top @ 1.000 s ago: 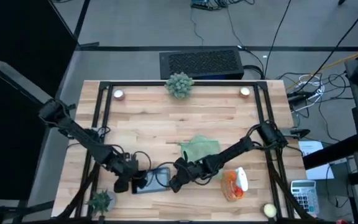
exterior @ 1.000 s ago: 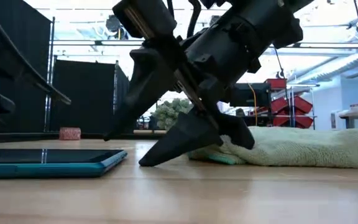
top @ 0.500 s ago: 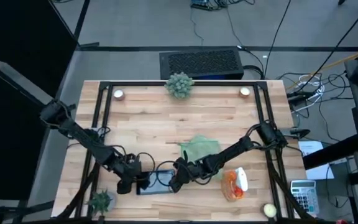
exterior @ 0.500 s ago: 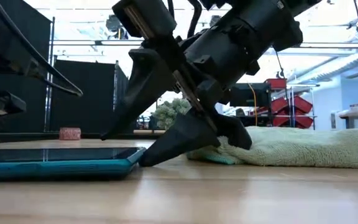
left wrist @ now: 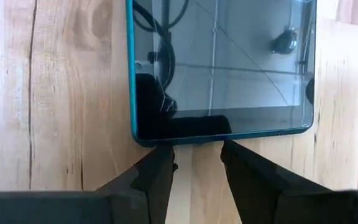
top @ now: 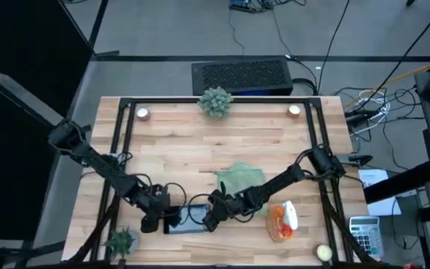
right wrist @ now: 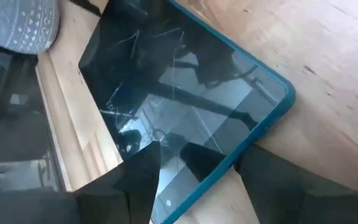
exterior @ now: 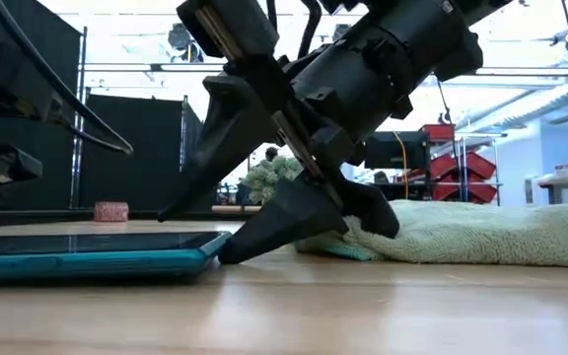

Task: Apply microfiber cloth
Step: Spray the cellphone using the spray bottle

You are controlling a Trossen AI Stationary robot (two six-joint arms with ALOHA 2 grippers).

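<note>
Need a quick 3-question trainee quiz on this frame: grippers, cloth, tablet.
1. True or false: the right gripper is holding the microfiber cloth.
2. What lies between the two grippers? A) plant ball B) tablet C) spray bottle
3. Fill in: the left gripper has its fingers ____ at the tablet's edge.

Key: 1 false, the cloth lies free behind the gripper; 2 B; 3 open.

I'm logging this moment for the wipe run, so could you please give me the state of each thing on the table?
Microfiber cloth: crumpled on the table, unheld, off the tablet.
Tablet: flat, screen up, uncovered.
Left claw: open, at the tablet's edge.
Right claw: open, astride the tablet's opposite edge.
Spray bottle: standing upright.
Plant ball: untouched at the far edge.
</note>
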